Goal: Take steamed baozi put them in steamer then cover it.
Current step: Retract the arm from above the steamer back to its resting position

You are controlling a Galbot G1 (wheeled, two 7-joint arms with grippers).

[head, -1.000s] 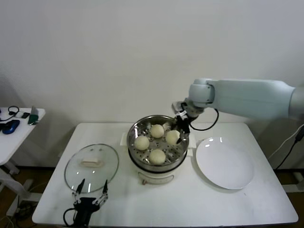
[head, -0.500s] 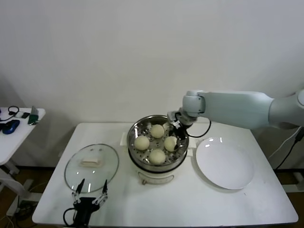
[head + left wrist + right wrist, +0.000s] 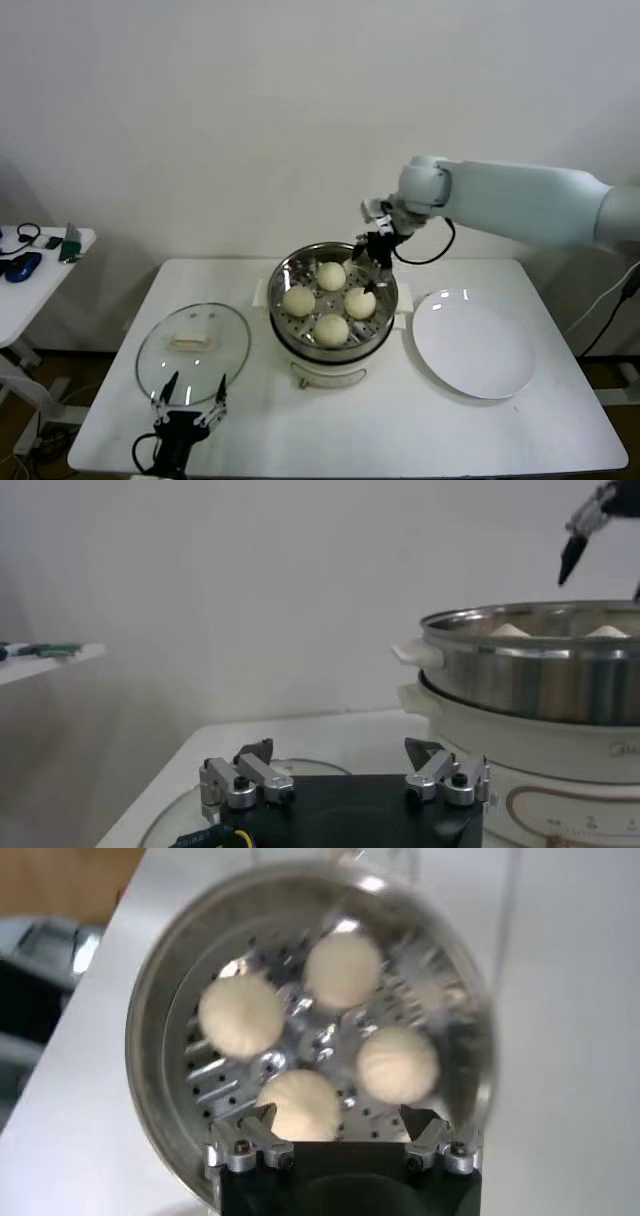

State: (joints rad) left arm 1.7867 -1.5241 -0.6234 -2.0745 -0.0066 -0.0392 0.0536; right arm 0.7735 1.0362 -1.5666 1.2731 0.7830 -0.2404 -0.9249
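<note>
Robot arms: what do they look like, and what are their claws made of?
The right arm is a thick, smooth, pale grey-white tube with a rounded joint and a black cable looping by its wrist. Its right claw is small and dark. The left claw has a black body with silver metal finger blocks and bolts.

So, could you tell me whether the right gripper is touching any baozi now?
Apart. The right wrist view shows the right gripper open above the steamer, all four baozi lying free below.

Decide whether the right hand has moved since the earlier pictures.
Yes. The right hand has risen, open, away from the baozi it was at, now above the steamer's far rim.
</note>
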